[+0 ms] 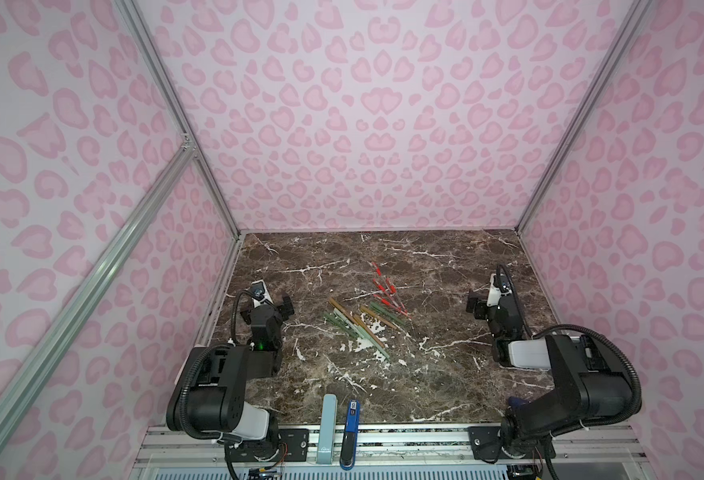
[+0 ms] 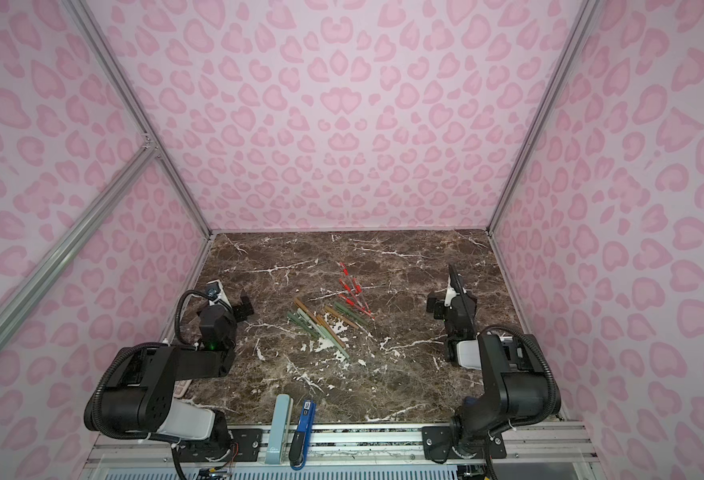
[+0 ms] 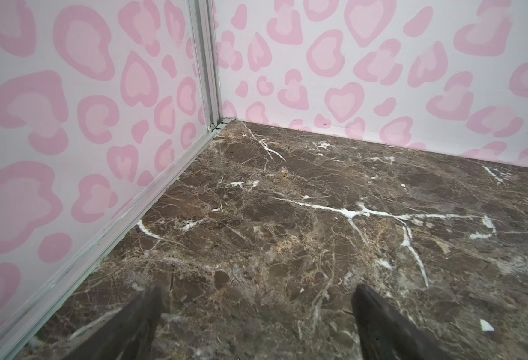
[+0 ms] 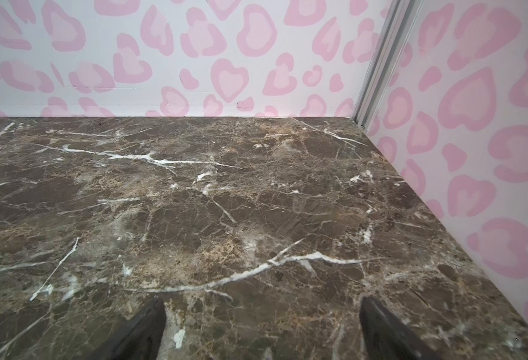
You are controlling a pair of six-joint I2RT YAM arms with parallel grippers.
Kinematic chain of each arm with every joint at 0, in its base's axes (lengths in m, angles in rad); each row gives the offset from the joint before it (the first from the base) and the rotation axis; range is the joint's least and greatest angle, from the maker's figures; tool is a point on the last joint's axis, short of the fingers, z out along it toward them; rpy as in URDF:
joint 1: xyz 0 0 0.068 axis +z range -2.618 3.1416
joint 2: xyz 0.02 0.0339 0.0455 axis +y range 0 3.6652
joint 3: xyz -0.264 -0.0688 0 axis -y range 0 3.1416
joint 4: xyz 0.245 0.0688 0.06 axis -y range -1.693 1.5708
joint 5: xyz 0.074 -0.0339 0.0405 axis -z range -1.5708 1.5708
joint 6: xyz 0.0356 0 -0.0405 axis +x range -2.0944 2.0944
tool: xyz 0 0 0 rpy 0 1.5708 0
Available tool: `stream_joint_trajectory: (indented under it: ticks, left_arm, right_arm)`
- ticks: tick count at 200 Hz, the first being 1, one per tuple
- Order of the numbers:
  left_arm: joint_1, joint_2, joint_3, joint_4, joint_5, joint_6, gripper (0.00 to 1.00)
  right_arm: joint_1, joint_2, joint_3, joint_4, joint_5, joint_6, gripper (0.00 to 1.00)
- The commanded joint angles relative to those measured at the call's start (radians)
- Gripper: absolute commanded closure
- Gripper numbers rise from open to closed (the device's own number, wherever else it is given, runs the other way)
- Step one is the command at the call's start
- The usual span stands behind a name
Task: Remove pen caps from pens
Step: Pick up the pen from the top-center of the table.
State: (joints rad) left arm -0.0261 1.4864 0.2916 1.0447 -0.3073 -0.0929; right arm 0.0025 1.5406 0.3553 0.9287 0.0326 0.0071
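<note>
Several pens lie in a loose heap at the middle of the brown marble table (image 1: 433, 374), seen in both top views. Slim clear pens with red ends (image 1: 387, 293) (image 2: 354, 296) lie at the far side of the heap. Thicker sage-green and tan-brown pens (image 1: 356, 324) (image 2: 321, 325) lie at its near side. At this size I cannot tell the pen caps from the pens. My left gripper (image 1: 273, 297) (image 3: 258, 291) is open and empty, left of the heap near the left wall. My right gripper (image 1: 485, 291) (image 4: 262, 300) is open and empty, well right of the heap.
A long pale-blue flat case (image 1: 327, 428) and a blue-and-black stapler-like tool (image 1: 351, 432) lie side by side across the table's front edge. Pink-patterned walls close in the left, back and right sides. Both wrist views show only bare marble and wall corners.
</note>
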Motion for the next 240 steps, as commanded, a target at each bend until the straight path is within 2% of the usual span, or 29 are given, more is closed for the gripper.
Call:
stream_joint_trajectory:
  ticks: [1,209,227,240]
  left_arm:
    - [0.0,-0.003,0.005,0.025,-0.012,0.006,0.02]
    - [-0.006,0.003,0.004,0.04,-0.019,0.01,0.02]
    - [-0.006,0.0,0.004,0.03,-0.019,0.007,0.02]
    - [-0.006,-0.009,0.008,0.017,0.004,0.019,0.02]
  right_arm:
    - [0.001,0.0,0.001,0.01,0.004,0.002,0.0]
    - [0.004,-0.003,0.003,0.006,0.015,-0.001,0.0]
    - [0.007,-0.004,0.0,0.013,0.023,-0.001,0.0]
    - [0.012,-0.009,-0.008,0.023,0.073,0.009,0.0]
